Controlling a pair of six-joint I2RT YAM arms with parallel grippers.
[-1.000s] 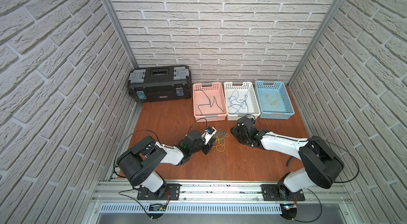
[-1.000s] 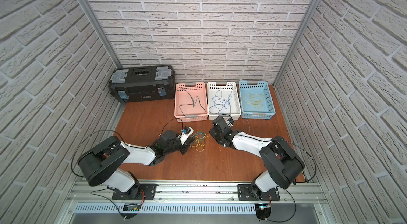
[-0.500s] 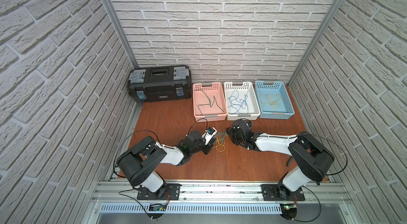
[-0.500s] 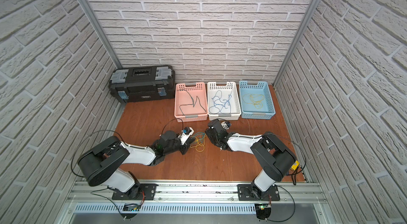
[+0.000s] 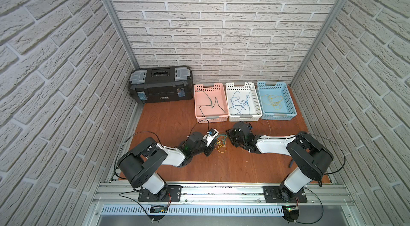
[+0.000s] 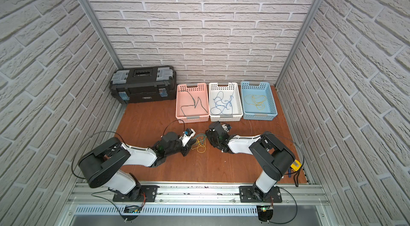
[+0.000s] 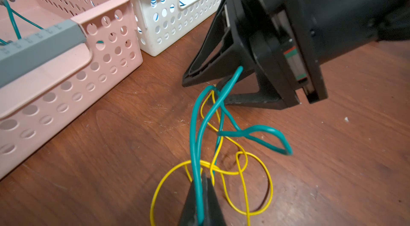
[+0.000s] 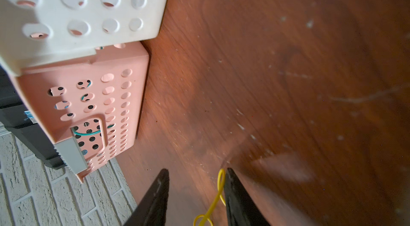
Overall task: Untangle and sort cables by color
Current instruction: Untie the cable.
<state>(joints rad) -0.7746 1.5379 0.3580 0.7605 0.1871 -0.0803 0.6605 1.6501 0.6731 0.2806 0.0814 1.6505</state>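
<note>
A tangle of one teal cable (image 7: 195,142) and one yellow cable (image 7: 266,180) lies on the wooden floor between the two arms, seen in both top views (image 5: 220,145) (image 6: 200,143). My left gripper (image 7: 203,178) is shut on the teal cable, which rises from its tips towards the right gripper (image 7: 199,90). In the right wrist view the right gripper (image 8: 197,170) is open. A loop of the yellow cable (image 8: 218,191) stands between its fingers, close to one fingertip (image 8: 229,176). Teal, blue and yellow cables lie in the pink, white and blue baskets.
The pink basket (image 5: 196,102), white basket (image 5: 257,102) and blue basket (image 5: 292,105) stand in a row at the back. A black toolbox (image 5: 162,85) sits left of them. Brick walls close in on three sides.
The right gripper has moved left to the tangle, and its jaws have narrowed around the yellow loop. The left arm has stayed put with the teal cable.
</note>
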